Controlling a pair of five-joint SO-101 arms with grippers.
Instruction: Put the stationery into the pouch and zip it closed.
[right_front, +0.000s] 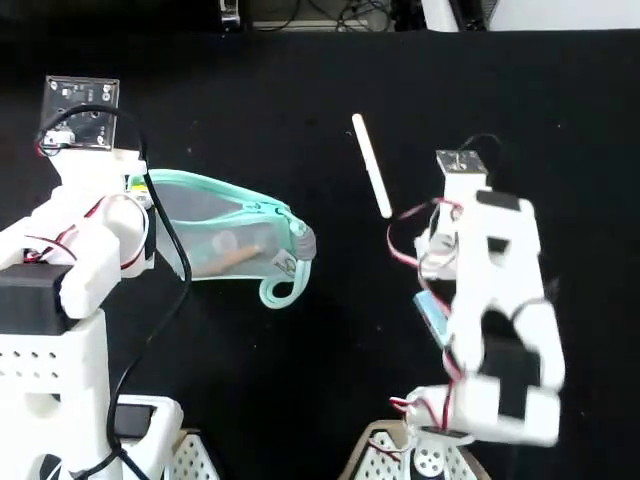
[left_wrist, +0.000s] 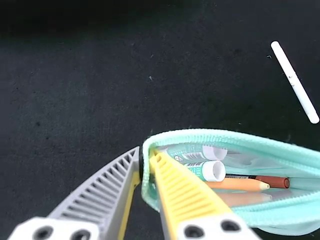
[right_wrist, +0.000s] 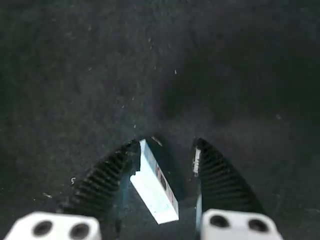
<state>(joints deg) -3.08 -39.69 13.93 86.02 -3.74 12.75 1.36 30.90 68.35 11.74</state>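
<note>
On black tablecloth (right_front: 250, 90), left tool (left_wrist: 145, 152) pinches pouch (left_wrist: 225, 136) rim, right tool (right_wrist: 165, 145) gapes around small block (right_wrist: 152, 192)

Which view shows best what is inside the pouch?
The left wrist view: it looks into the open pouch, at a pencil and glue stick. The high view gives only a faint pencil shape through its side.

- The pouch (right_front: 225, 235) has its left end, at the left of the high view, hidden behind the left arm (right_front: 90, 240); the left wrist view's edge cuts it off.
- The stationery inside (left_wrist: 235, 184) has some of its ends covered by the pouch's rim.
- The blue-white block (right_front: 432, 315), right of centre, is partly hidden by the right arm (right_front: 495, 300).
</note>
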